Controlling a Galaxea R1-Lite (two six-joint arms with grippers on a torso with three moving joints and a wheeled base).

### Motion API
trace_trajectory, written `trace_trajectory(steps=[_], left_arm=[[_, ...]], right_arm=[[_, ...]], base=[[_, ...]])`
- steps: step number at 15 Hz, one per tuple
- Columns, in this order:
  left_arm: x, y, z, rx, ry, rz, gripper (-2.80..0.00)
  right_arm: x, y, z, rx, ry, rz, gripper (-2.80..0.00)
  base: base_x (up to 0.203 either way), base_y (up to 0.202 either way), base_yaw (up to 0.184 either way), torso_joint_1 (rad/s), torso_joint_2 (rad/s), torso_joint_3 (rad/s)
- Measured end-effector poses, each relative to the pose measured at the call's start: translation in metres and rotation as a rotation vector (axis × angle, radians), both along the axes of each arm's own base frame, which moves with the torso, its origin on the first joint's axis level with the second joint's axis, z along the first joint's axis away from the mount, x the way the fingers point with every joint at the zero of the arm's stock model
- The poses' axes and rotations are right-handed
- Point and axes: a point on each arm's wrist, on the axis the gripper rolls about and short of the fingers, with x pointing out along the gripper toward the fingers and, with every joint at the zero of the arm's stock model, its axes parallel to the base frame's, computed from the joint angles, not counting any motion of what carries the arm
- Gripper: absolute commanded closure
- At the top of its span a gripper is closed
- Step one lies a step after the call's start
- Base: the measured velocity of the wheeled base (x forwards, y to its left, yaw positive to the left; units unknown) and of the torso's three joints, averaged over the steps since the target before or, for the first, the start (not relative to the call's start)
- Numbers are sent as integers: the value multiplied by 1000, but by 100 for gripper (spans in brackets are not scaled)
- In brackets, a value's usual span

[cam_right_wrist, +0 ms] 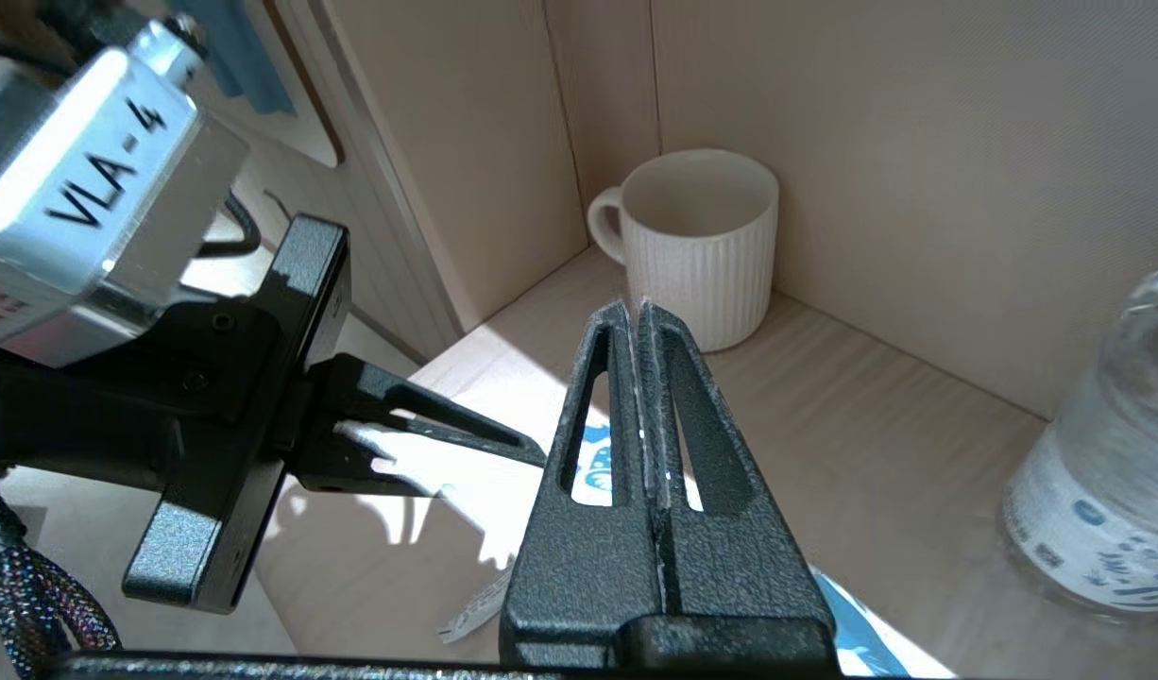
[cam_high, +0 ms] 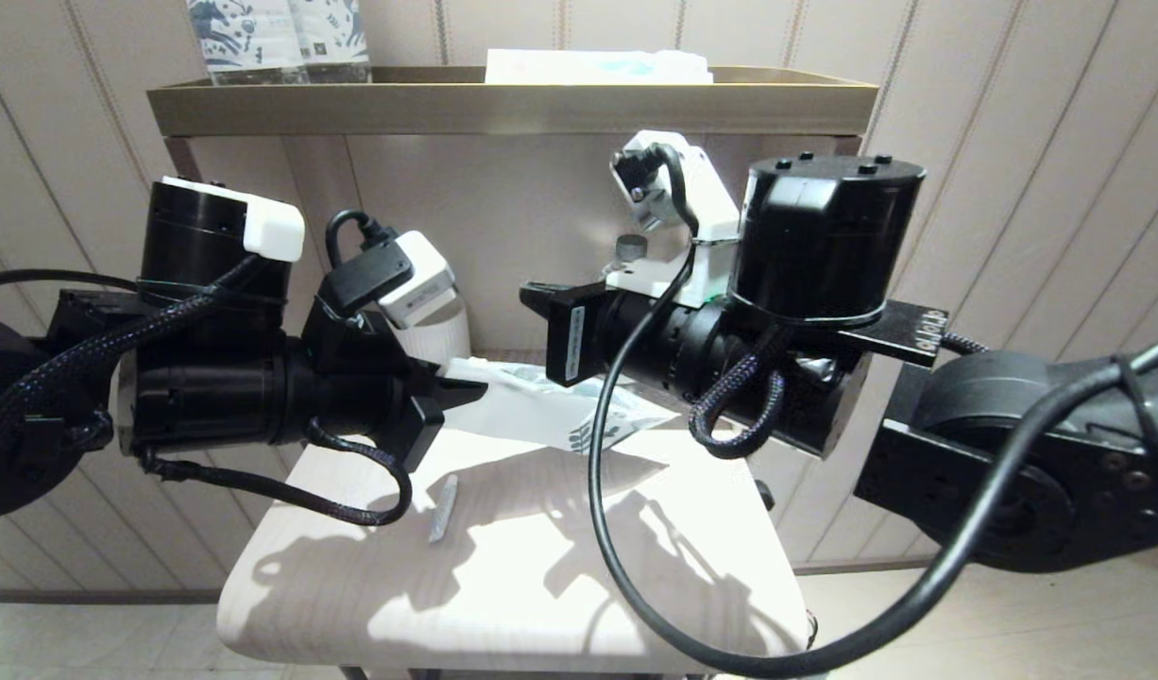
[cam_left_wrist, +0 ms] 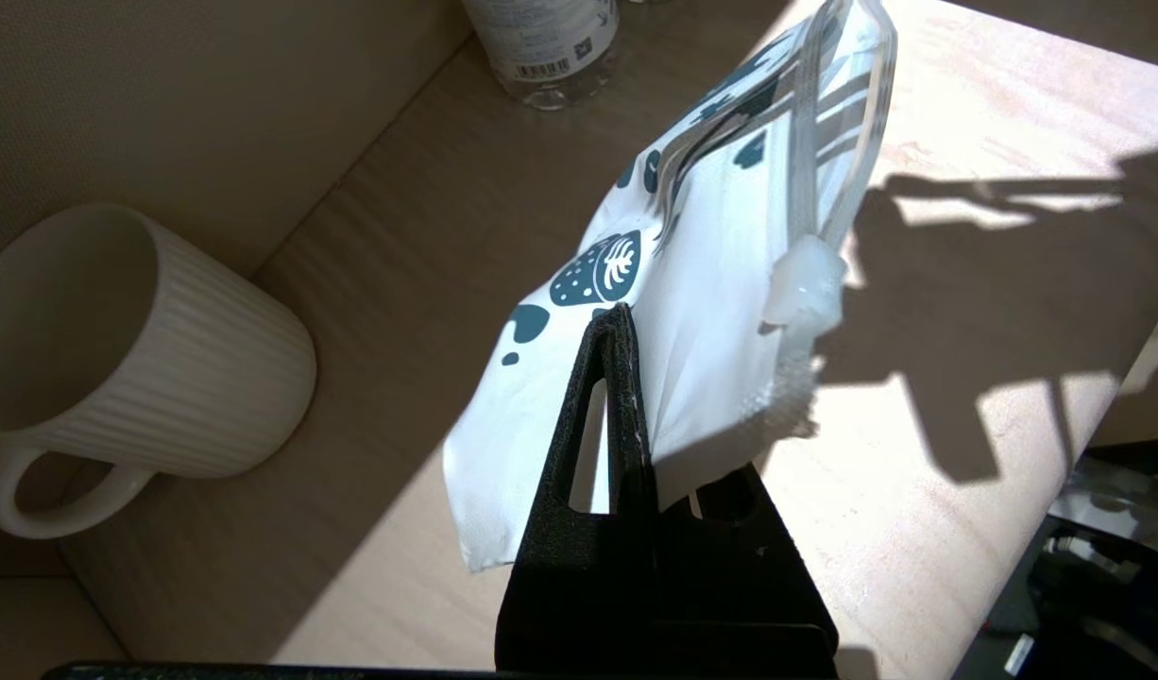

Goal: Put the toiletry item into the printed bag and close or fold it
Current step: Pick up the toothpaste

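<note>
Because the printed bag [cam_left_wrist: 721, 283] needs closing, I have my left hand [cam_left_wrist: 626, 326] clenched on its edge, holding it tilted above the counter [cam_high: 541, 567]; my right hand [cam_right_wrist: 643, 316] hovers beside it, pinched shut on nothing. I can't see the toothbrush.

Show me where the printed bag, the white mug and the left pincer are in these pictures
Printed bag [cam_left_wrist: 702, 321]: left wrist view, on its plain white middle panel.
White mug [cam_right_wrist: 700, 247]: right wrist view, on its ribbed side wall.
Left pincer [cam_left_wrist: 624, 326]: left wrist view, at the fingertips, closed on the bag.
</note>
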Motion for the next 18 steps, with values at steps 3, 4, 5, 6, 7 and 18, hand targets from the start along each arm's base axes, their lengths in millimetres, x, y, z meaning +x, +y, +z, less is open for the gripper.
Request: trace_trajectory(steps=[3, 4, 5, 6, 7, 18], left_arm=[[2, -1, 3, -43, 33, 29, 0], [2, 0, 4, -56, 44, 40, 0], [2, 1, 5, -59, 49, 47, 0], [0, 2, 7, -60, 45, 59, 0], [-2, 4, 8, -59, 42, 69, 0], [-43, 38, 49, -136, 70, 215, 0]], right_arm=[[4, -6, 2, -10, -1, -19, 0], [6, -7, 3, -26, 14, -26, 0], [9, -9, 3, -48, 36, -33, 0], [10, -11, 3, -81, 69, -40, 0], [11, -12, 2, -114, 104, -42, 0], [5, -31, -7, -431, 447, -178, -280]], base=[[0, 0, 0, 0, 0, 0], [0, 0, 0, 0, 0, 0], [0, 0, 0, 0, 0, 0], [0, 0, 0, 0, 0, 0], [0, 0, 0, 0, 0, 0], [0, 0, 0, 0, 0, 0]])
